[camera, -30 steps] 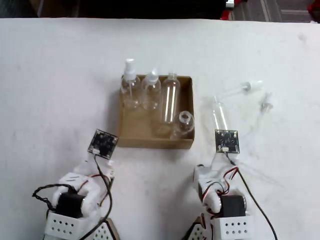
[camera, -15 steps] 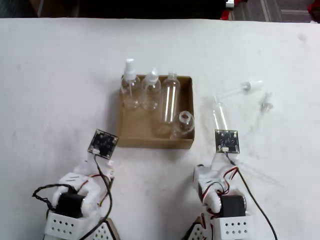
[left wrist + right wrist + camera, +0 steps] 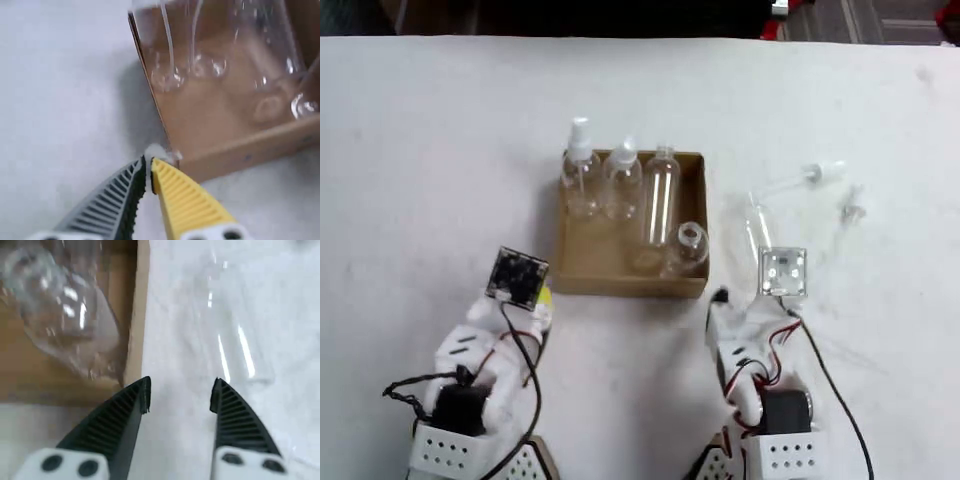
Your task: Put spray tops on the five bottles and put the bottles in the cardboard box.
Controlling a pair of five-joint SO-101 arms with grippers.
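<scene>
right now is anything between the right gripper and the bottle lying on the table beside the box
Nothing visible does. The right gripper is open, with bare table between it and the loose bottle lying ahead. The cardboard box wall sits off to one side, outside that path.

A shallow brown cardboard box point(image 3: 630, 285) sits open on the table point(image 3: 440, 150) with four clear plastic bottles in it. The first bottle point(image 3: 580, 182), in the far left corner, and the second bottle point(image 3: 622, 190), just beside it, each have a white sprayer fitted. The third bottle point(image 3: 660, 205), next along, has a bare neck. The fourth bottle point(image 3: 688, 250) is at the near right corner (its open mouth shows). The fifth bottle point(image 3: 757, 230) lies uncapped on the table, just right of the box. Farther right lie a long spray top point(image 3: 812, 176), trailing its tube, and near it a small spray top point(image 3: 853, 209).
</scene>
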